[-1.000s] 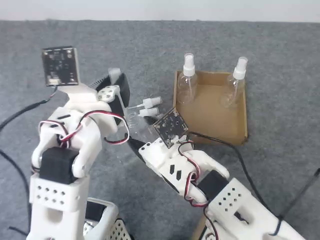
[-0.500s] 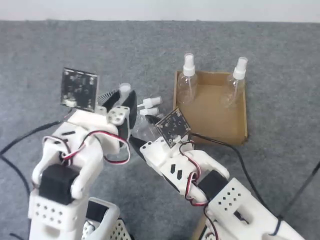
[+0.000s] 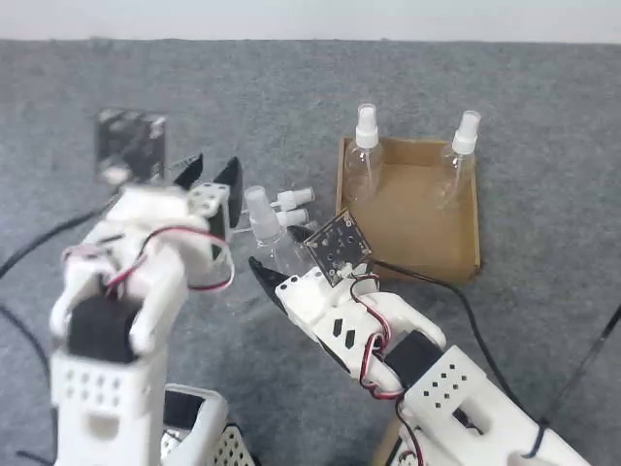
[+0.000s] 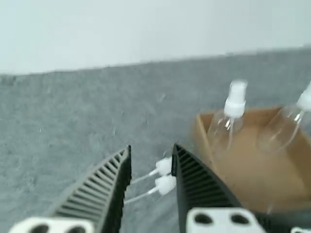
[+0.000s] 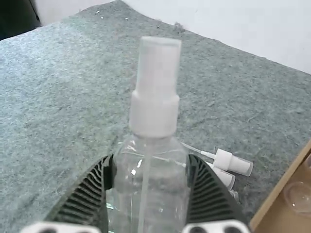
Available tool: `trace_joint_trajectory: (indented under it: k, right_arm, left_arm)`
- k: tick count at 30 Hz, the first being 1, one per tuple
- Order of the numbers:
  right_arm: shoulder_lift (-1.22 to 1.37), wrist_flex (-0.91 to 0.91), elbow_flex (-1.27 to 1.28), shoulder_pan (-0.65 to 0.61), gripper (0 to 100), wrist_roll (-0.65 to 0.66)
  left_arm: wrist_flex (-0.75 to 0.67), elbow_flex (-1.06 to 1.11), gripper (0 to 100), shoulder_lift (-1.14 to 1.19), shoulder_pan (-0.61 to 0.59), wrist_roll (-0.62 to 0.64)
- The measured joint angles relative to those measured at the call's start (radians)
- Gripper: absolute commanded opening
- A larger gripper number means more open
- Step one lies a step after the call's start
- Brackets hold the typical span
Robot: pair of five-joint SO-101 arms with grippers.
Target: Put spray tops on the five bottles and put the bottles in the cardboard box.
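Cardboard box (image 3: 473, 245): two capped bottles (image 3: 364, 163) at far wall, near half bare. Right gripper (image 5: 150, 165) pinches third bottle (image 3: 268, 231); left gripper (image 4: 151, 156) spread.

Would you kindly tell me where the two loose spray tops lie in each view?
High view: the spray tops lie between the bottle and the cardboard box.
Left wrist view: beyond the left gripper, beside the box.
Right wrist view: behind the bottle, near the box's edge.
Shared landmark: the cardboard box.

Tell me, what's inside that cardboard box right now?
Two clear bottles with white spray tops stand upright along the far side of the cardboard box. The right arm's camera board covers one near corner.
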Motion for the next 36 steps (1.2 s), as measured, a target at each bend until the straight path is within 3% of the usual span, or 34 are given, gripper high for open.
trace_joint_trajectory:
  k: [10, 15, 22, 27, 33, 36]
  right_arm:
    - [0.003, 0.002, 0.011, 0.002, 0.6, 0.000]
    - [0.003, 0.002, 0.011, 0.003, 0.6, 0.000]
    - [0.002, 0.083, -0.052, 0.092, 0.6, 0.043]
    - [0.002, 0.161, -0.189, 0.147, 0.6, 0.054]
    - [0.021, 0.196, -0.325, 0.147, 0.6, 0.055]
    - [0.101, 0.196, -0.387, 0.147, 0.6, 0.055]
  left_arm:
    - [-0.104, 0.186, 12, -0.002, 0.020, -0.038]
    - [-0.101, 0.164, 13, -0.002, 0.009, -0.058]
    - [-0.069, 0.149, 13, -0.170, -0.103, -0.064]
    - [-0.061, 0.293, 14, -0.316, -0.110, -0.078]
    - [-0.072, 0.529, 28, -0.466, 0.014, -0.115]
    - [-0.080, 0.621, 30, -0.543, 0.071, -0.117]
